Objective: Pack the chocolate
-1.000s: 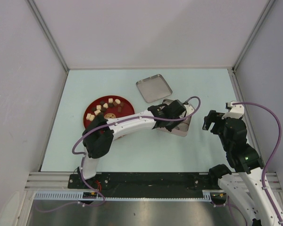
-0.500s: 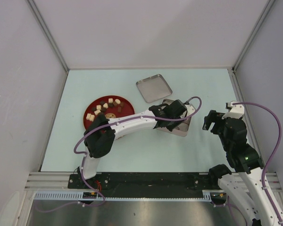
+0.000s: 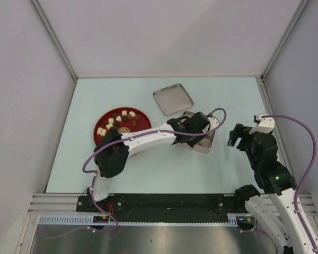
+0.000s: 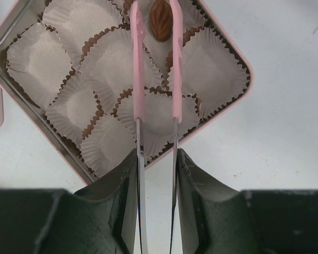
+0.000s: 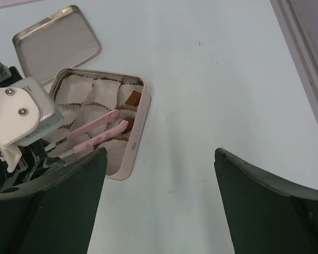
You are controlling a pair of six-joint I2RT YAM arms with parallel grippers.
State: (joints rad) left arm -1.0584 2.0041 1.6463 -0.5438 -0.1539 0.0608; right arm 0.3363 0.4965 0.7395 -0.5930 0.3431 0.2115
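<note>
Left wrist view: the left gripper is clamped on a pair of pink tweezers, its 2 dark fingers pressing the metal arms from either side. The tweezers reach out over the square metal tin. Between their pink tips sits 1 dark brown chocolate piece, oval and ridged, lying loose in a white paper cup of the row nearest the tin's far corner in this view. The cups that show fully in this view are crinkled, brown-edged and hold nothing.

In the right wrist view a second dark piece lies in the cup at the tin's corner, just beside the cup under the tweezer tips.

From above, the tin stands turned cornerwise a little right of the middle of the table, mostly hidden by the left arm, which stretches across from the near left corner. The tin's lid lies flat just beside it, toward the far edge. The red plate sits in the left half of the table, its near right part covered by the arm. On it lie the loose chocolates, several cream-white pieces and some dark ones, spread over its far half.

The right gripper hangs above bare table near the right edge, to the right of the tin and apart from it, its jaws spread wide with nothing between them.
</note>
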